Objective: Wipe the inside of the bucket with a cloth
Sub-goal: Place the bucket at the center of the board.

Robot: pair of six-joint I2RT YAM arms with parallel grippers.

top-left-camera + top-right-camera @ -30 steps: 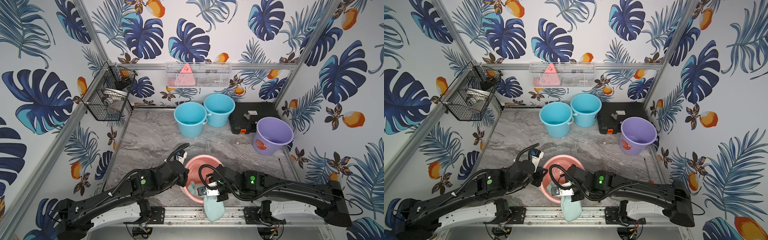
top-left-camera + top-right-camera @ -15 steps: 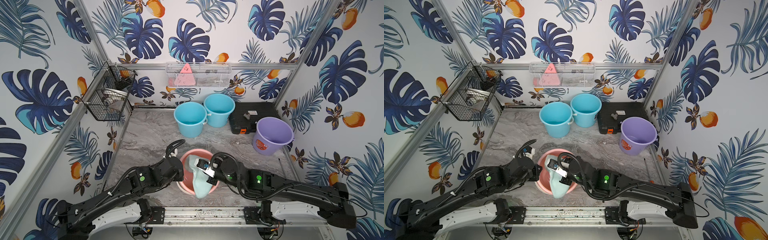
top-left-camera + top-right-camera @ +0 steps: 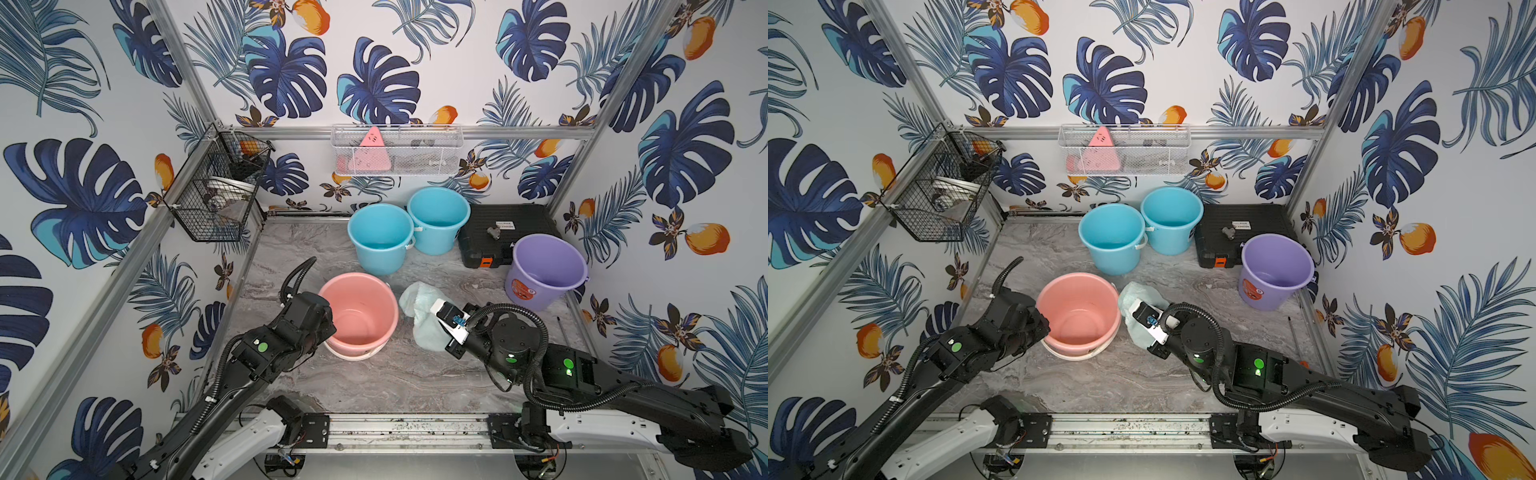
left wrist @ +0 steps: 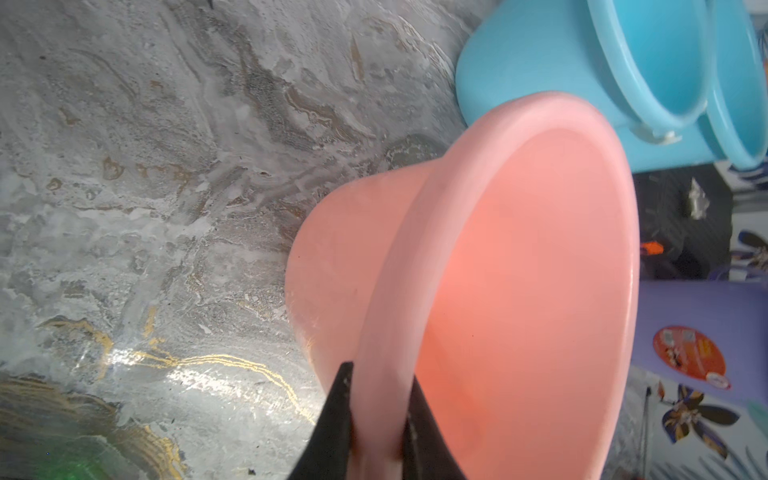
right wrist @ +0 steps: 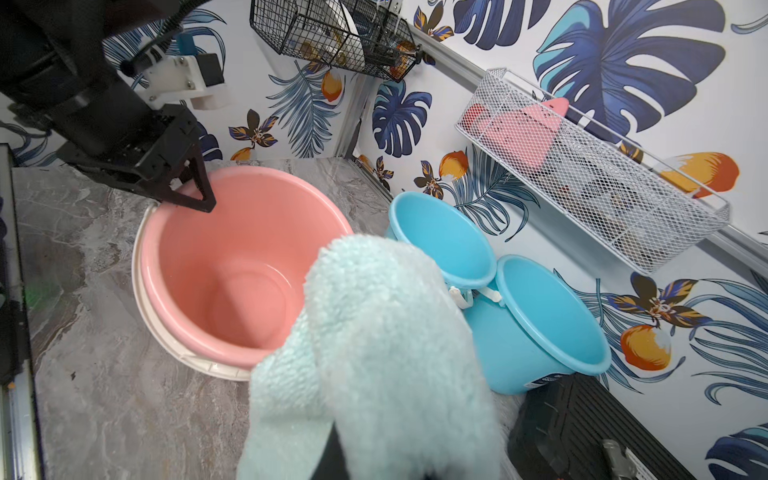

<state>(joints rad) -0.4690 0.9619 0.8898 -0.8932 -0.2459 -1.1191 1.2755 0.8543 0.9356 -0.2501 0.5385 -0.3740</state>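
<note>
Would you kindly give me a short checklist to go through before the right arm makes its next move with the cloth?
1. Left gripper clamped on the pink bucket rim: ok, a finger each side.
2. Right gripper gripping the cloth: ok, shut on it.
3. Cloth inside the bucket: not ok, it hangs beside it, outside.
4. Bucket interior free of objects: ok, empty.
5. Gap between pink bucket and nearest blue bucket: cannot tell.

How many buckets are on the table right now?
4: pink bucket, rim gripped by the left gripper; blue bucket and second blue bucket side by side at the back; purple bucket beside the black case. None looks hidden.
</note>
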